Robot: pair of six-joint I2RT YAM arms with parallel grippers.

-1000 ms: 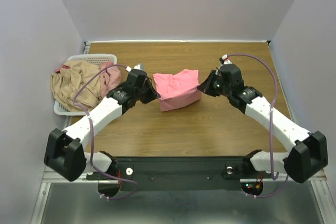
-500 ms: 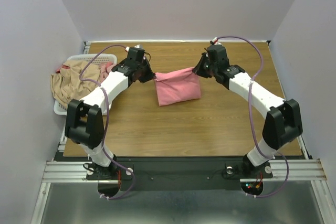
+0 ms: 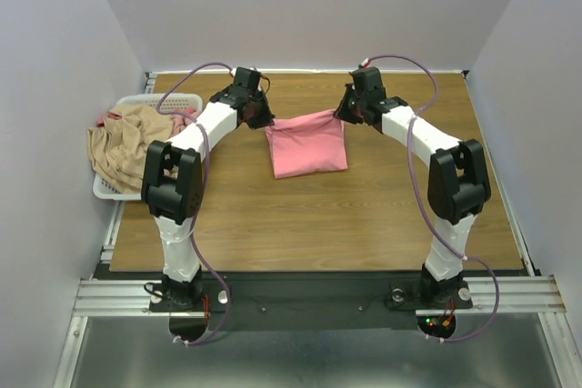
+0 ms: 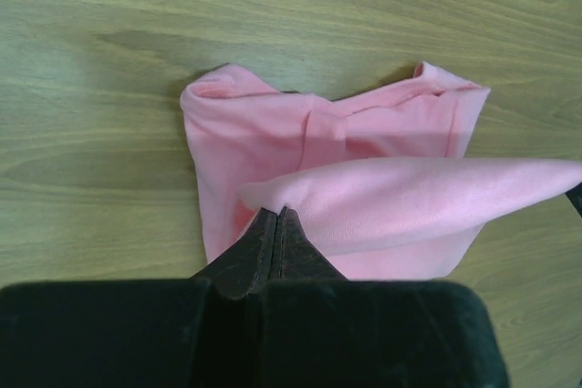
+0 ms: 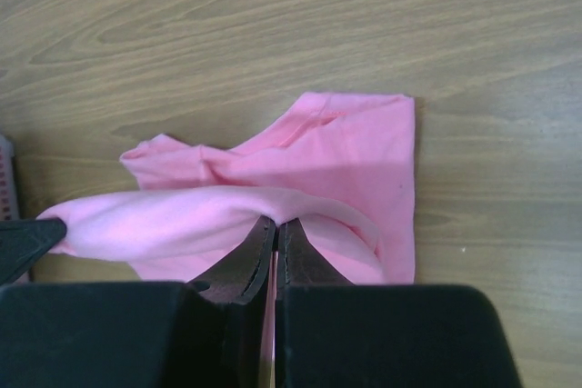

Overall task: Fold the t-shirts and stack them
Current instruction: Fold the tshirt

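Wood-grain table (image 3: 364, 215) fills the space between pale lilac walls. Toward its far middle lies the salmon-pink t-shirt (image 3: 309, 147), already partly folded. The left gripper (image 3: 264, 120) pinches its near left corner and the right gripper (image 3: 344, 115) its near right corner. Both pairs of jaws are pressed together on cloth, and the edge between them hangs as a raised band above the lower layer.

The step in hand looks like a fold of this near edge over the rest. To do it well, both arms should travel at an even pace with the band lightly taut. The edge should come down square on the far edge, and the jaws should part only once the cloth rests flat.

Only the overhead view shows the white basket (image 3: 136, 102) at the far left, with the tan-beige t-shirt (image 3: 123, 147) spilling over it and the dusty pink t-shirt (image 3: 186, 120) beside that. The wrist views alone show the thin pinch at each fingertip pair and the rumpled, creased lower layer under the band. From above that layer reads as almost smooth.
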